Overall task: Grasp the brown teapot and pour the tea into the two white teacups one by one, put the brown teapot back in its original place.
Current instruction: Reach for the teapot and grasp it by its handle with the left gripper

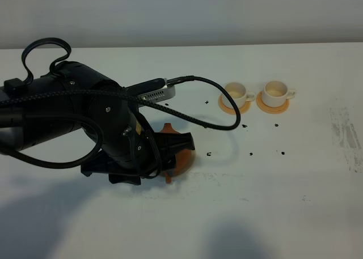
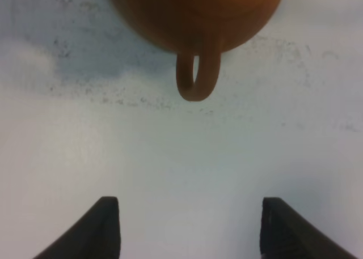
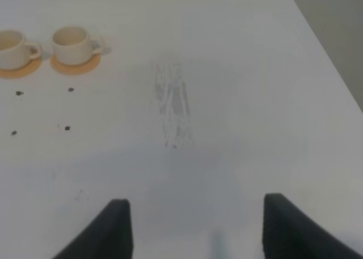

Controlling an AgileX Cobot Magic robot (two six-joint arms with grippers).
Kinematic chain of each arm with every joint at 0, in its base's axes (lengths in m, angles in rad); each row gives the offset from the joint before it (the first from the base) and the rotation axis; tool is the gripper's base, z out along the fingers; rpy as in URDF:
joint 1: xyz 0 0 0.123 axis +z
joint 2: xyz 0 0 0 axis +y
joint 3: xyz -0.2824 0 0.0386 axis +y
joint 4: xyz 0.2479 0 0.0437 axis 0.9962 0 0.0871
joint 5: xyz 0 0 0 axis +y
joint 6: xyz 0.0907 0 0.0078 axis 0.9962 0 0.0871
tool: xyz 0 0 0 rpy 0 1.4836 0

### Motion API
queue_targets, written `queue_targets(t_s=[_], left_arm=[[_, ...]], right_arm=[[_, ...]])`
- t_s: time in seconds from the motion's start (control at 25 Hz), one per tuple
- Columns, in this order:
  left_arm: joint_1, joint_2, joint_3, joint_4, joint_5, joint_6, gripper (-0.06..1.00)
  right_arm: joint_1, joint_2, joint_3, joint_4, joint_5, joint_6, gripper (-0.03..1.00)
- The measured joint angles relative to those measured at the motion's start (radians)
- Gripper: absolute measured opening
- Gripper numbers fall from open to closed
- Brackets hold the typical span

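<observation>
Left gripper [image 2: 190, 211]: gaping, empty

Hanging over white table [image 2: 181, 157], spread wide, clasping nothing. Facing loop handle [image 2: 197, 80] of brown teapot [image 2: 198, 15], near but not touching. Spreading right gripper [image 3: 193, 208] equally wide, also empty. Sitting well apart from teapot: two white teacups [image 1: 237, 92] [image 1: 277, 90], side by side, each on orange coaster [image 1: 234, 107].

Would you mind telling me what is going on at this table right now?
The left gripper, open and empty, faces the loop handle of the brown teapot without touching it. The two white teacups sit on orange coasters further right. The right gripper hangs open above the table, holding nothing.
</observation>
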Motion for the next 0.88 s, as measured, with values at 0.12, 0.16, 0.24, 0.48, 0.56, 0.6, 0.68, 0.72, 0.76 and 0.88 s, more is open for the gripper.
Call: queue_targets(t_s=[0.12,0.16,0.24,0.48,0.56,0.6,0.68,0.72,0.76,0.88], left_arm=[[0.0,0.001,0.0,0.005,0.004,-0.065,0.51],[0.0,0.005,0.0,0.006,0.004,-0.076,0.51],[0.0,0.02,0.0,0.008,0.004,-0.082,0.51],[0.0,0.05,0.0,0.038,-0.002,-0.085,0.51],[0.0,0.051,0.0,0.058,-0.007,-0.076,0.51],[0.0,0.051,0.0,0.064,-0.01,-0.066,0.51],[0.0,0.06,0.0,0.064,-0.02,-0.035,0.51],[0.0,0.069,0.0,0.064,-0.025,-0.018,0.51],[0.0,0.078,0.0,0.064,-0.028,-0.002,0.51],[0.0,0.1,-0.002,0.064,-0.041,0.04,0.51]], right_arm=[[0.0,0.0,0.0,0.0,0.0,0.0,0.52],[0.0,0.0,0.0,0.0,0.0,0.0,0.52],[0.0,0.0,0.0,0.0,0.0,0.0,0.52],[0.0,0.0,0.0,0.0,0.0,0.0,0.52],[0.0,0.0,0.0,0.0,0.0,0.0,0.52],[0.0,0.0,0.0,0.0,0.0,0.0,0.52],[0.0,0.0,0.0,0.0,0.0,0.0,0.52],[0.0,0.0,0.0,0.0,0.0,0.0,0.52],[0.0,0.0,0.0,0.0,0.0,0.0,0.52],[0.0,0.0,0.0,0.0,0.0,0.0,0.52]])
